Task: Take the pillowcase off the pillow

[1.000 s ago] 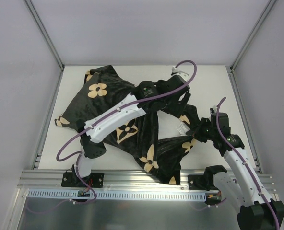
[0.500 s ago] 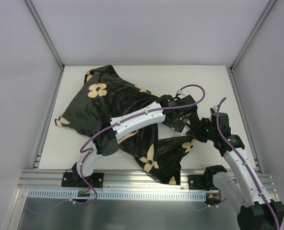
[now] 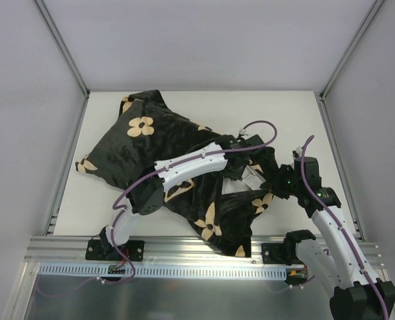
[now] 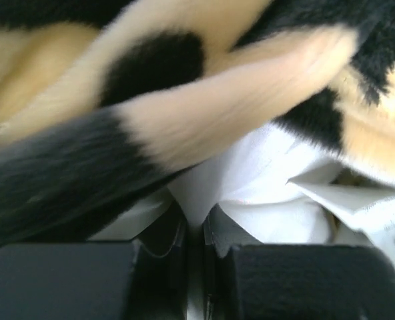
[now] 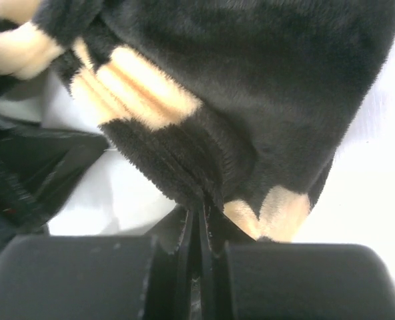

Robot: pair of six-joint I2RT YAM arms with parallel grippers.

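Note:
The black pillowcase (image 3: 144, 143) with tan flowers lies crumpled across the white table (image 3: 284, 113), bulging at the back left. At its open right end a small patch of the white pillow (image 3: 251, 177) shows. My left gripper (image 3: 241, 171) reaches into that opening. In the left wrist view it (image 4: 196, 223) is shut on a pinched fold of the pillow (image 4: 264, 193), with the pillowcase (image 4: 184, 107) draped just above. My right gripper (image 3: 278, 184) holds the case's right edge. In the right wrist view it (image 5: 199, 210) is shut on a bunched black fold of the pillowcase (image 5: 251, 87).
A white printed label (image 4: 384, 223) sticks out beside the pinched pillow fabric. Aluminium frame posts (image 3: 61, 47) and grey walls close in the table on three sides. A metal rail (image 3: 197, 250) runs along the near edge, and part of the case hangs onto it.
My left arm came down from the back right into the case's opening, and its jaws went from open to shut on white pillow fabric. The right arm kept its grip in place.

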